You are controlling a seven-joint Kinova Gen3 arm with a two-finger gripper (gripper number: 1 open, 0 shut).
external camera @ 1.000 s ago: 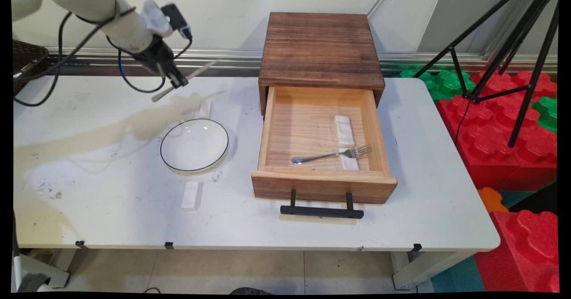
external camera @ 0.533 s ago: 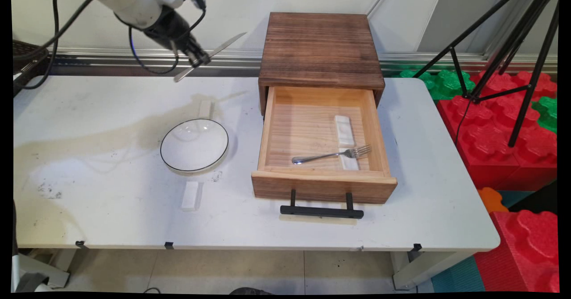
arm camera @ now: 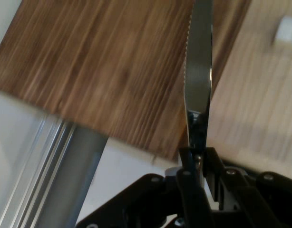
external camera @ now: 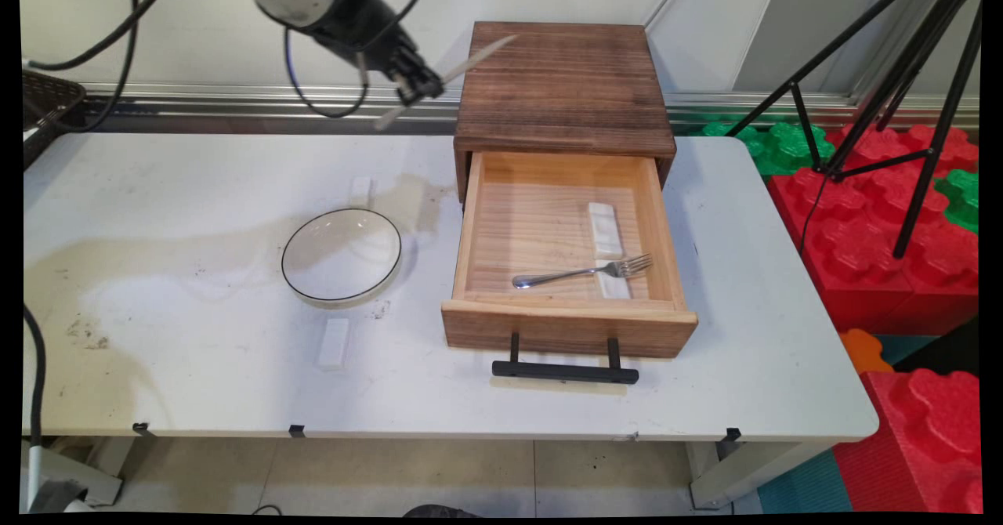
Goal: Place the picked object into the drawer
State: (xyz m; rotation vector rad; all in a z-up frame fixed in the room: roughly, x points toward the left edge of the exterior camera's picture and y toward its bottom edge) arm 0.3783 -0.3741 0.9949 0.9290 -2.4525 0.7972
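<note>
We find the gripper [external camera: 419, 86] pinching a serrated table knife [external camera: 476, 56] by its handle, raised above the table [external camera: 196, 368] just left of the wooden drawer box [external camera: 560, 86]. The blade reaches over the box's top. Its open drawer [external camera: 548, 219] holds a fork [external camera: 580, 273]. A plate [external camera: 342, 255] sits left of the box.

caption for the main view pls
Pincer holds a knife aloft beside the open drawer.

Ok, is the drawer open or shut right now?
Open. The drawer is pulled out of the wooden box toward the table's near edge, its inside showing a fork and two white rests; its black handle faces front.
</note>
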